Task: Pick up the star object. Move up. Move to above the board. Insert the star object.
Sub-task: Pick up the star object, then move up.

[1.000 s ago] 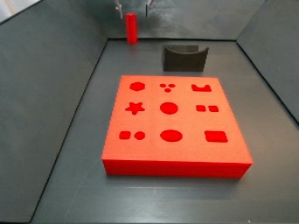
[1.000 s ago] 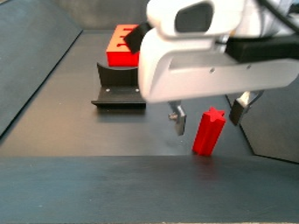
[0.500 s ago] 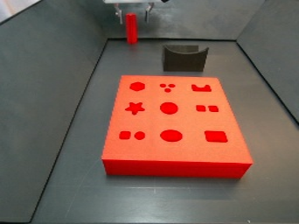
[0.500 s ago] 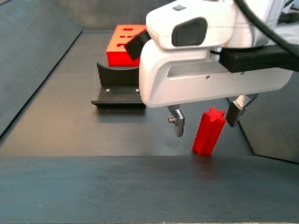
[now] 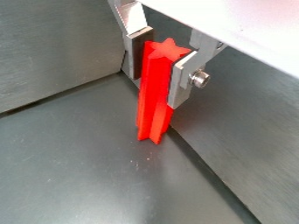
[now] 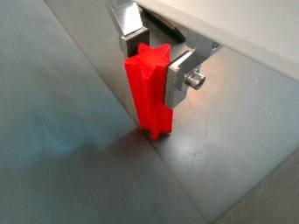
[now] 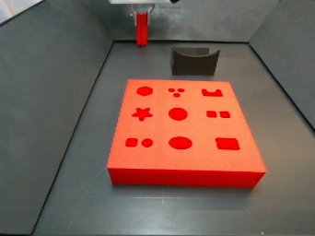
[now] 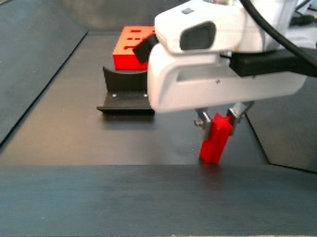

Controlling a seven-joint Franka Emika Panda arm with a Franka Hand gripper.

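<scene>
— Gripper (image 5: 162, 59) at the far end of the floor, well apart from the board (image 7: 185, 129); silver fingers (image 6: 184, 77) closed flat against the upper part of the star object (image 5: 153, 87) in both wrist views; peg upright, foot apparently still down on the grey floor.

— Risks from here?

— Could slip or tilt on the lift if only the top is pinched; would then reach the star hole (image 7: 142, 114) crooked and jam on the rim; might also clip the dark grey U-shaped block (image 7: 193, 61), standing between peg and board.

— Anything unclear?

— Hard to tell whether the foot has left the floor; pads hidden behind the peg; hand's body cut off at the frame top in a side view (image 7: 139, 11); board (image 8: 128, 48) mostly hidden behind the arm elsewhere.
</scene>
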